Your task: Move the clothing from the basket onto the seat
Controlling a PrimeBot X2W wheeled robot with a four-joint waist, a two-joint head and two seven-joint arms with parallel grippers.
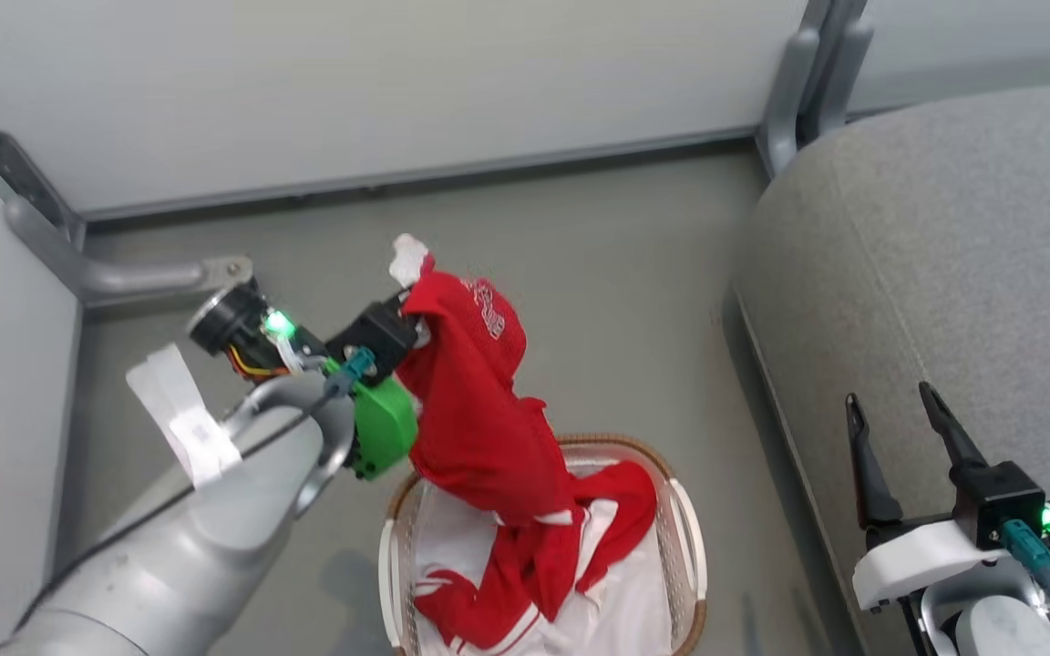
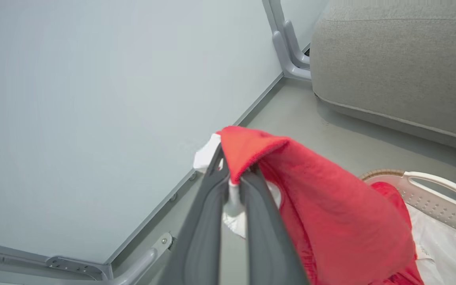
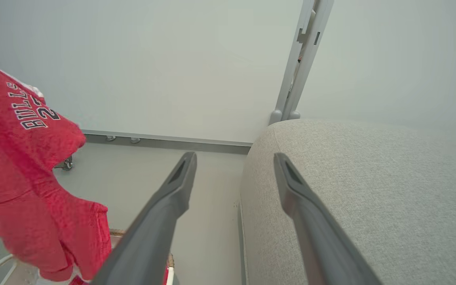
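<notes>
Clothing (image 1: 475,410), red with BULLS lettering, hangs from the left gripper (image 2: 234,166), whose fingers are pressed together on the garment's top edge, high above the basket (image 1: 687,547). The cloth's lower end reaches down into the basket, where a second red garment (image 1: 525,583) with white panels lies on the white liner (image 1: 634,601). The basket stands on the floor (image 1: 625,273), left of the grey seat (image 1: 944,255). The right gripper (image 1: 890,397) hovers over the seat's near edge, fingers spread wide, holding nothing.
</notes>
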